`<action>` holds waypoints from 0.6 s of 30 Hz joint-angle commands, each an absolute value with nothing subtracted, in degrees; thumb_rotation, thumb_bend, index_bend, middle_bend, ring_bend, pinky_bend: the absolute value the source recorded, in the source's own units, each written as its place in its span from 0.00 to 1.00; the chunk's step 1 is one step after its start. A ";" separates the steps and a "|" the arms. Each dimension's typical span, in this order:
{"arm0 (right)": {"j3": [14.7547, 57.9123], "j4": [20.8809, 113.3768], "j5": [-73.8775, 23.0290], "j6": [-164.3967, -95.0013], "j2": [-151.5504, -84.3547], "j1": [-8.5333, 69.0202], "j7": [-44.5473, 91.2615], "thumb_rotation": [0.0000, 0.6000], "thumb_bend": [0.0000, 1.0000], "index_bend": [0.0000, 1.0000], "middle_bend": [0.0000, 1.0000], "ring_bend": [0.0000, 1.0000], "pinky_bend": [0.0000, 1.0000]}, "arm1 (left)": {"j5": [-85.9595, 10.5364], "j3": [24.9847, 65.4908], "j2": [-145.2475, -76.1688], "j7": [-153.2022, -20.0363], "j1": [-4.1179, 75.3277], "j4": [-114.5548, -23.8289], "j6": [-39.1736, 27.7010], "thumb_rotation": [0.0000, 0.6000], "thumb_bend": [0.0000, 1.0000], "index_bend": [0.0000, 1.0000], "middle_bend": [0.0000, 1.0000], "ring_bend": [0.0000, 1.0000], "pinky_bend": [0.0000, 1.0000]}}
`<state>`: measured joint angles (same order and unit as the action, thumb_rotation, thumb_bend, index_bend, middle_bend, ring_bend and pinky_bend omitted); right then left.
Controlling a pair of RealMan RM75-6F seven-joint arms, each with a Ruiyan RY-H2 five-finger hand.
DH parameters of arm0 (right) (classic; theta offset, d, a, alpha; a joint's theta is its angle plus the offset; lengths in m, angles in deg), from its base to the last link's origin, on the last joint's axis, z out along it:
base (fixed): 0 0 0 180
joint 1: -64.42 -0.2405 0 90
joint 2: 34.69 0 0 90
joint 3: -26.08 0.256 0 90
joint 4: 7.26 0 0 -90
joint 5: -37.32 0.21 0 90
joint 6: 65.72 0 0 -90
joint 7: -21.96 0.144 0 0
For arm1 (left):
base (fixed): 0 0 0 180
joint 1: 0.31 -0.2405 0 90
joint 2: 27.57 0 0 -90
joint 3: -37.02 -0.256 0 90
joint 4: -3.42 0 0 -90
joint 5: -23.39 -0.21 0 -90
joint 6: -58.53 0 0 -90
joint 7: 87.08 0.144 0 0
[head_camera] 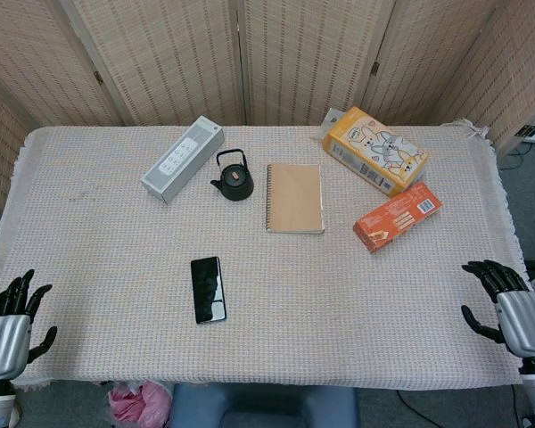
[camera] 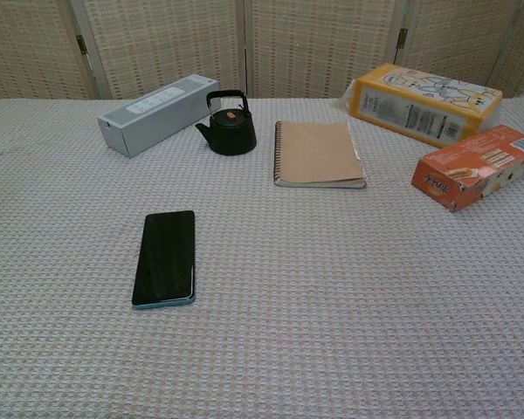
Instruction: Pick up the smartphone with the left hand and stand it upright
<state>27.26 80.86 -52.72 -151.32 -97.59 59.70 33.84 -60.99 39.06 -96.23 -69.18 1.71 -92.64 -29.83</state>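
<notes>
The phone [head_camera: 208, 289] lies flat toward the tabletop's near edge, well apart from the left hand [head_camera: 9, 331], which hangs empty, fingers spread, off the near left corner.

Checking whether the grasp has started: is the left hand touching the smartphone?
Apart. The head view shows the left hand at the table's near-left edge, with bare tablecloth between it and the smartphone, which lies flat.

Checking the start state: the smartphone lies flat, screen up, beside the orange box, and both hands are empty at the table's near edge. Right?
Not quite. In the head view the smartphone lies flat well apart from the orange box, alone on the cloth nearer the left hand. The right hand is empty too.
</notes>
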 commanded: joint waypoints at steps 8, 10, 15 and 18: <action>27.35 80.52 -53.73 -151.35 -97.91 59.20 34.18 1.00 0.29 0.22 0.19 0.14 0.18 | -59.62 39.13 -95.65 -68.75 1.61 -93.48 -29.12 1.00 0.33 0.21 0.04 0.01 0.17; 27.33 80.45 -53.78 -151.44 -97.93 59.25 34.30 1.00 0.29 0.22 0.19 0.14 0.18 | -60.21 39.22 -95.76 -69.47 1.73 -92.91 -29.36 1.00 0.33 0.21 0.04 0.01 0.17; 27.33 80.47 -54.03 -151.74 -97.72 59.32 34.34 1.00 0.29 0.22 0.19 0.14 0.18 | -63.41 39.48 -95.79 -72.50 4.09 -89.93 -27.66 1.00 0.33 0.21 0.04 0.01 0.17; 27.45 80.97 -54.21 -151.91 -97.17 59.25 33.81 1.00 0.29 0.22 0.19 0.14 0.18 | -67.15 39.98 -95.85 -75.91 7.42 -86.32 -25.52 1.00 0.33 0.21 0.04 0.02 0.17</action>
